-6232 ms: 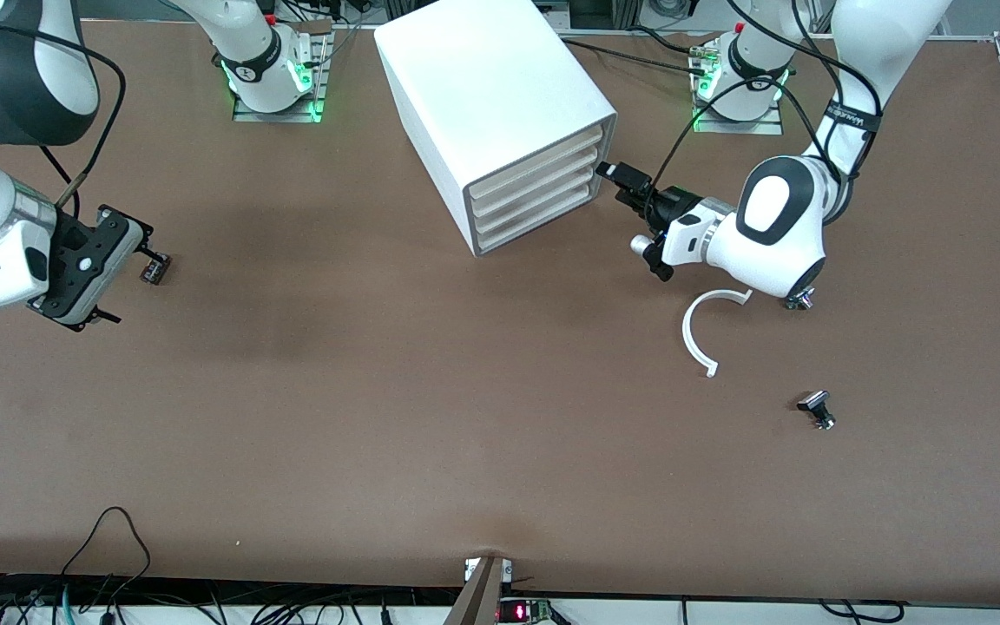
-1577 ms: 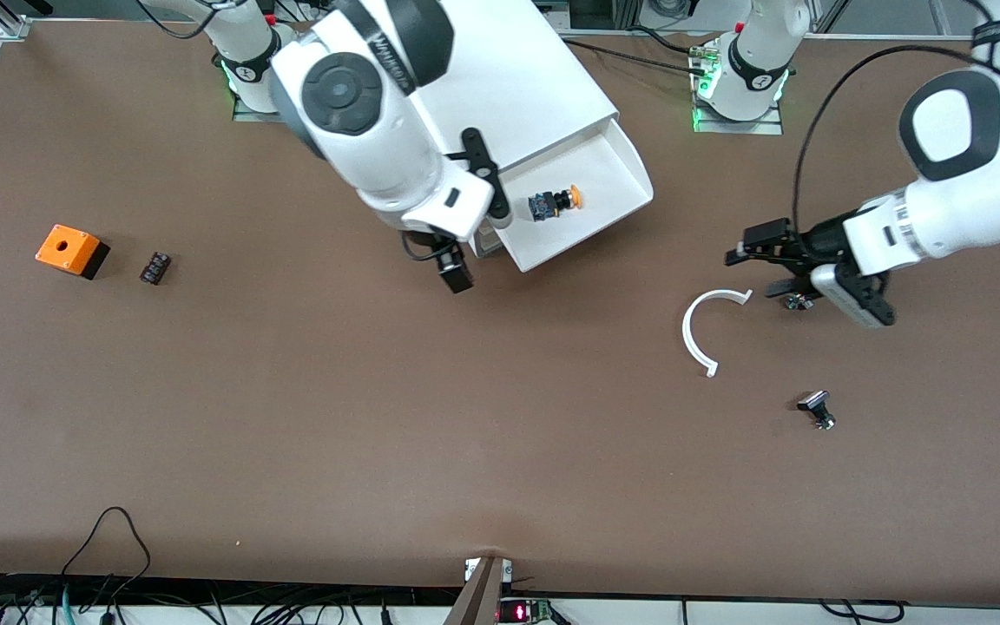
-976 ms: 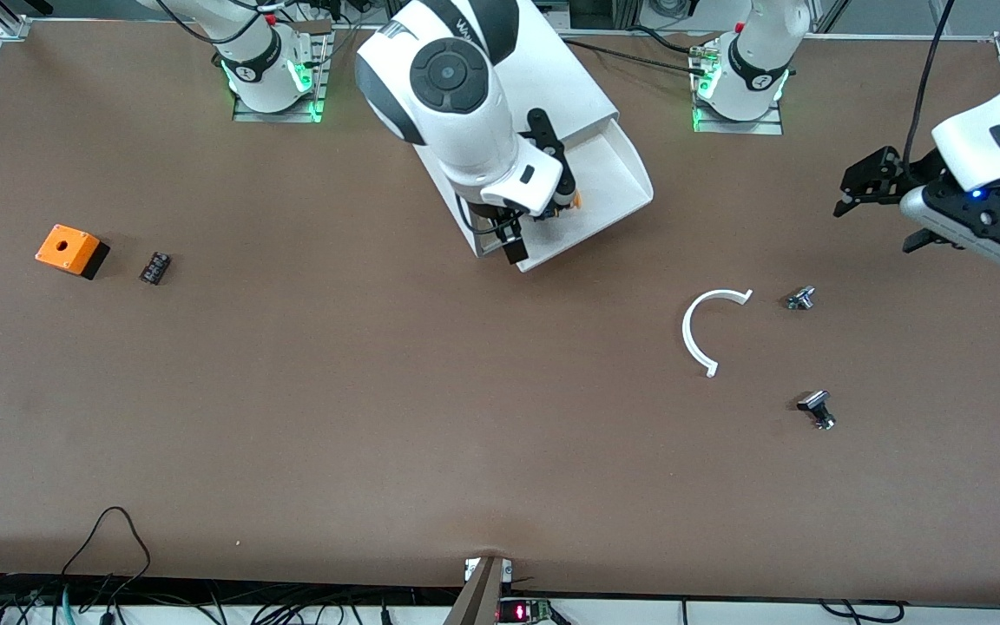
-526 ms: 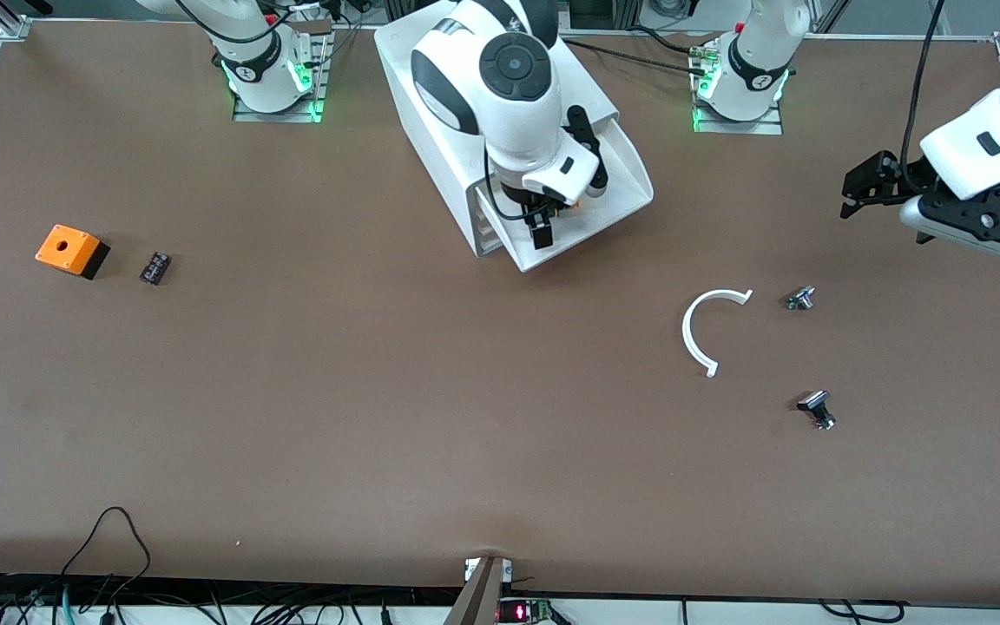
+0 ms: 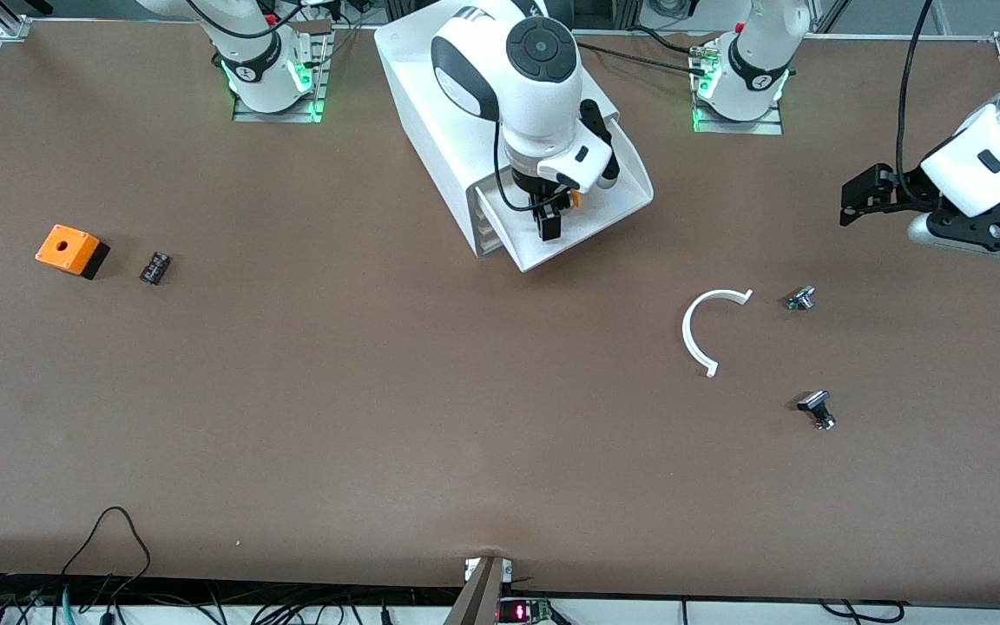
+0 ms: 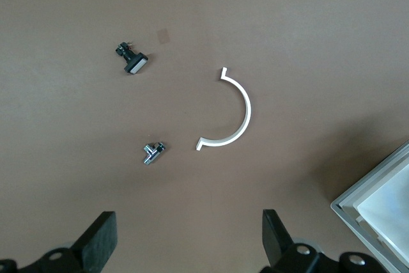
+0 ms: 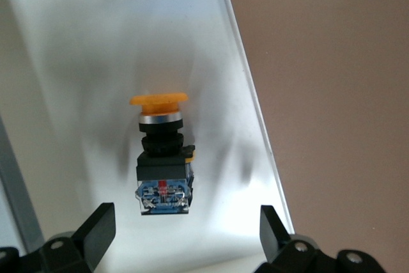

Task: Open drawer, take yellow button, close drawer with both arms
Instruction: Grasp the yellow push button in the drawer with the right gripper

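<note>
- The right arm [image 5: 509, 78] covers much of the white cabinet [image 5: 430, 113] in the front view, so only slivers of the lower drawers show.
- The top drawer [image 5: 621, 187] is pulled out, and part of its floor is hidden under the right gripper [image 5: 546, 213].
- The button [image 7: 161, 158] lies on its side on the drawer floor. In the front view only a bit of its orange cap [image 5: 575, 199] peeks out at about 3 o'clock from the right gripper.
- In the right wrist view the whole button is plain to see, orange cap at one end, blue and black body at the other. The right gripper's fingers [image 7: 96, 225] are spread wide, one on each side of the button, not touching it.
- The left gripper [image 5: 856, 195] hangs in the air over bare table at the left arm's end, fingers spread wide, holding nothing. The left arm [image 5: 986, 156] is cut off by the picture's edge.
- On the table lies a white curved strip [image 5: 698, 325], at about 4 o'clock from the drawer.
- A small silver knob [image 5: 800, 298] sits just beside the strip, at its 3 o'clock.
- A black knob [image 5: 817, 408] lies at about 5 o'clock from the strip, a bit apart.
- At the far left of the table in the front view sit an orange box [image 5: 69, 249] with a hole and, at its 3 o'clock, a small black block [image 5: 154, 267]. The block is too small to make out.
</note>
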Robot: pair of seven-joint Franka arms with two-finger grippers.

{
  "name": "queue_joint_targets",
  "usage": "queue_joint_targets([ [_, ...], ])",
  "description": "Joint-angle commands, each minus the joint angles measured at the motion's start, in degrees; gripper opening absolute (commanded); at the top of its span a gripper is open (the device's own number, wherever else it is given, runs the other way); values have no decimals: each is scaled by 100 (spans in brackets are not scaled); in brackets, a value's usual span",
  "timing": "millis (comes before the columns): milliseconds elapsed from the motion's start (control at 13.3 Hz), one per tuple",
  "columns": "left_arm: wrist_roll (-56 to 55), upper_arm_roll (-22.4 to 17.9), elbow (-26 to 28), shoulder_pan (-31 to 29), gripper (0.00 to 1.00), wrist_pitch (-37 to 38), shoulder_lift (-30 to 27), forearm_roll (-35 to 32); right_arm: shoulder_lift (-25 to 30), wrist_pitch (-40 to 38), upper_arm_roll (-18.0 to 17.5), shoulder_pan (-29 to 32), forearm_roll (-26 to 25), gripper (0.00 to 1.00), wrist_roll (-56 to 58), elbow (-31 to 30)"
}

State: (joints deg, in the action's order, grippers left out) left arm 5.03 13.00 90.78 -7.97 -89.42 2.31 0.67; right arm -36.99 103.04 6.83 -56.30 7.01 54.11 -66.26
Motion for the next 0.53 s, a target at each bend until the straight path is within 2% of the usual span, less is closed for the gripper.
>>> queue_joint_targets([
  [0, -38, -8, -69, 15, 100, 91, 33, -164, -246, -56, 90, -161, -68, 100, -391, 166],
  [451, -55, 0, -113, -2, 100, 91, 51, -146, -370, 67, 99, -215, -68, 100, -515, 175],
])
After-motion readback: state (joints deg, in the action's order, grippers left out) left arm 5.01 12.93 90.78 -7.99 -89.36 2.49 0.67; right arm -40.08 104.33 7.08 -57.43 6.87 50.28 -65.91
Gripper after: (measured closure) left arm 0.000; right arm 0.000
